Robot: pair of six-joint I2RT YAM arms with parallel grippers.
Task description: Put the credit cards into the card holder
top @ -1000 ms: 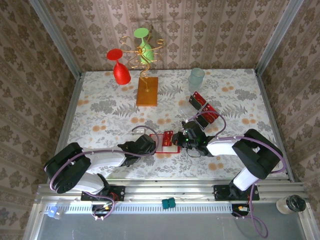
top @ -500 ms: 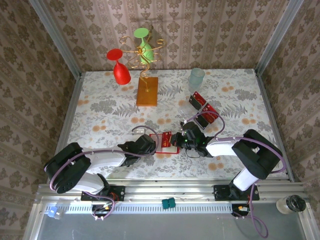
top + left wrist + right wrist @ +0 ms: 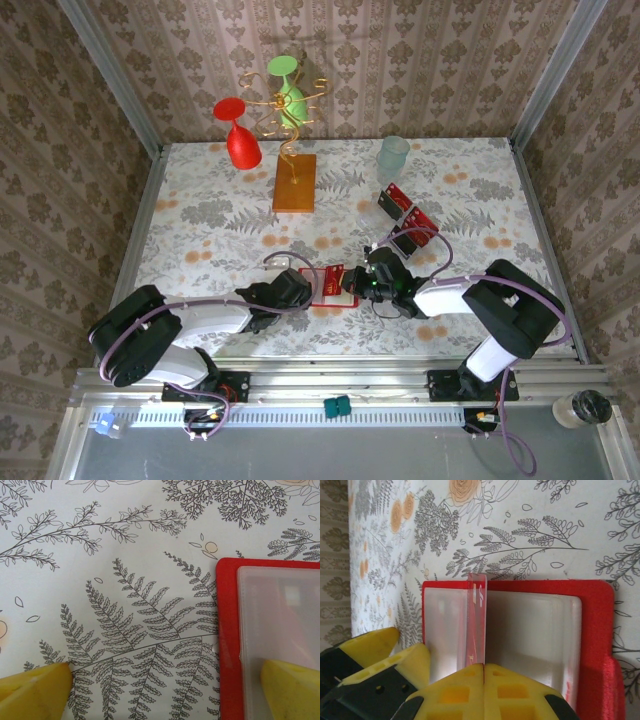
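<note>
L hand [image 3: 165, 692] is spread wide & empty, one finger over the surface [image 3: 100, 555], the other over the pale pocket [image 3: 280, 620] of the card holder [image 3: 227, 630], which lies open mid-surface btw both hands; it looks light & floppy, so prob. needs pinning. R hand [image 3: 483, 672] pinches one credit card [image 3: 476, 625] by its near edge, upright over the pocket: thin, stiff, slick, shd slide in if kept square. Spare credit cards [image 3: 408, 222] lie further right nr a clear glass [image 3: 393, 155], open room around them.

It is a robot test cell dressed like a home: wallpaper panels [image 3: 400, 50] in a metal frame [image 3: 112, 80] and a floral counter [image 3: 200, 220].
</note>
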